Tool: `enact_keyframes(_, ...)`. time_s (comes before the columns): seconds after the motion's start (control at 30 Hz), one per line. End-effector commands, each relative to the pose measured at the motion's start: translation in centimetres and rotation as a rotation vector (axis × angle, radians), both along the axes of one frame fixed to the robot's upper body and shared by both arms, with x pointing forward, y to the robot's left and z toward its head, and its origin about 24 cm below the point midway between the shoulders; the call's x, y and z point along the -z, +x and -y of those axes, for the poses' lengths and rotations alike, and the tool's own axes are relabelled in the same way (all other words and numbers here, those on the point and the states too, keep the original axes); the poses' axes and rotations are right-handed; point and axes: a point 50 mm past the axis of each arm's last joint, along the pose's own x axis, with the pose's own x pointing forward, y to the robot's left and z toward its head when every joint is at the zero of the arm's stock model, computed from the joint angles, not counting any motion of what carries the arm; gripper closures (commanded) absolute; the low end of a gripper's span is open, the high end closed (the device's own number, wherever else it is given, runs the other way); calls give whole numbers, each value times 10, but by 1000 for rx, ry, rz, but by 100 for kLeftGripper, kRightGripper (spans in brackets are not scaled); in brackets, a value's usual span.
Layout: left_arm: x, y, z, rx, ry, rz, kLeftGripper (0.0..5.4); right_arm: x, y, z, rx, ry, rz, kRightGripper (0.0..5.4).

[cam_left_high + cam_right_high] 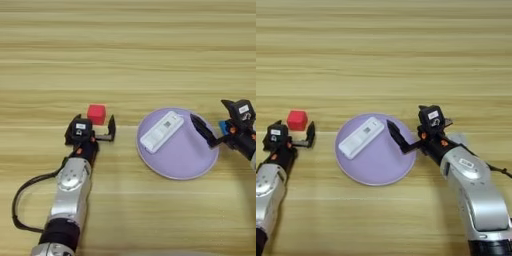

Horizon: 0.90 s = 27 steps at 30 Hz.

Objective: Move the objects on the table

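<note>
1. The table (128, 45) carries everything; its far half, toward 12 o'clock, bears none of the things.
2. The plate (376, 165) lies near the middle of the near half.
3. The oblong device (361, 137) lies on the plate, toward its 10 o'clock side, its long axis running from 8 to 2 o'clock.
4. The cube (96, 114) sits on the table at 9 o'clock from the plate, well apart from it.
5. The left gripper (92, 131) is at 6 o'clock from the cube, just beside it.
6. The right gripper (411, 131) is at the plate's 3 o'clock edge, one finger (396, 136) reaching over the rim.
</note>
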Motion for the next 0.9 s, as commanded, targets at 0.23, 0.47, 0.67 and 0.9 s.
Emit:
enact_keyframes(0.23,24,-6,-2,-12,20,-107,0,10,13,31,216,-9,47,3)
enact_keyframes(0.47,25,-7,-2,-15,17,-102,0,14,17,59,403,-6,132,3)
enact_keyframes(0.67,25,-7,-2,-19,15,-97,0,9,14,76,504,-1,205,3)
enact_keyframes(0.9,25,-7,-2,-21,14,-95,0,-10,6,82,543,30,316,3)
